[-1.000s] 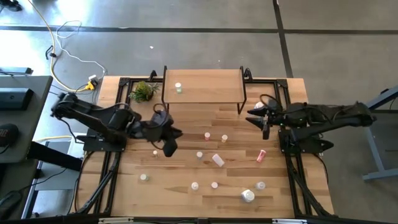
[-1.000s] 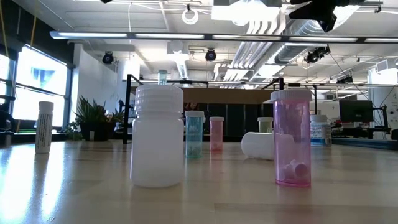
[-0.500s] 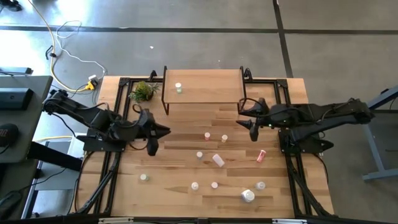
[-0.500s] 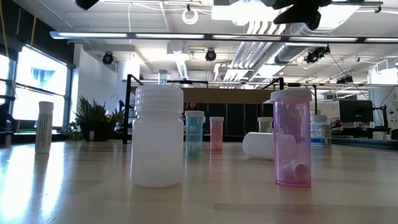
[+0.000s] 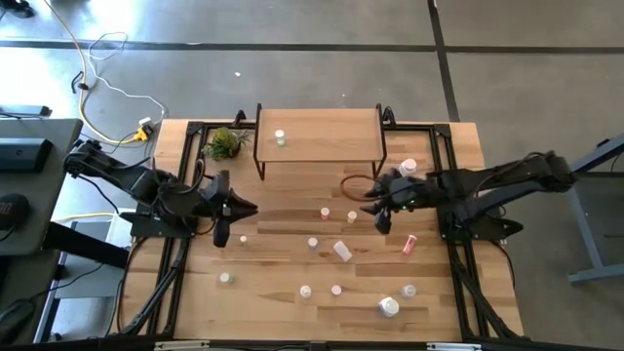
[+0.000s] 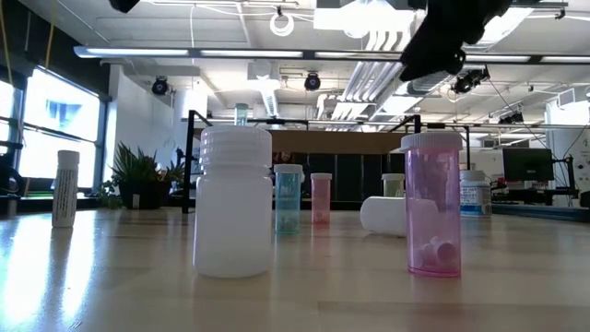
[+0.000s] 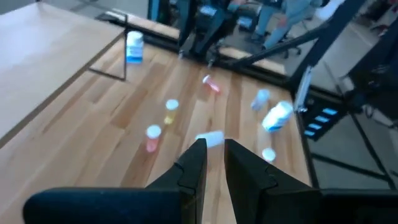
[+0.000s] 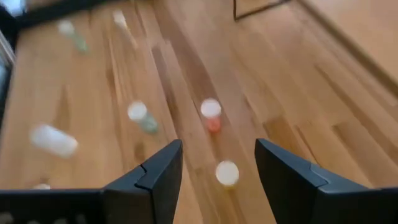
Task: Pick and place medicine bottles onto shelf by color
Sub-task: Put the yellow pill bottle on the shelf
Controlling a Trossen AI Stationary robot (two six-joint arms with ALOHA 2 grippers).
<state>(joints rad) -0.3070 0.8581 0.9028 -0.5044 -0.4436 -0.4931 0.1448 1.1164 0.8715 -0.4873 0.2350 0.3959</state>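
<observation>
Wooden boards form the table (image 5: 292, 273), where small bottles (image 5: 341, 251) are scattered mid-table and one (image 5: 280, 137) is stood on the shelf (image 5: 322, 136) by the far edge. Nothing is held by the right gripper (image 5: 375, 207), fingers (image 8: 155, 177) spread, above a white-capped orange bottle (image 8: 211, 112). The left gripper (image 5: 222, 207) is shut and empty near the left edge. Only the low view shows a pink bottle (image 6: 432, 205) close up

Left half of the light-wood tabletop (image 5: 185, 302) mostly bare: only two small white-capped bottles (image 5: 225, 278) there. Centre and near-right corner crowded with scattered small pink, orange and white bottles (image 5: 341, 251). Low wooden shelf on black legs (image 5: 331, 146) blocks the far edge; small green plant (image 5: 225, 142) beside its left legs.
</observation>
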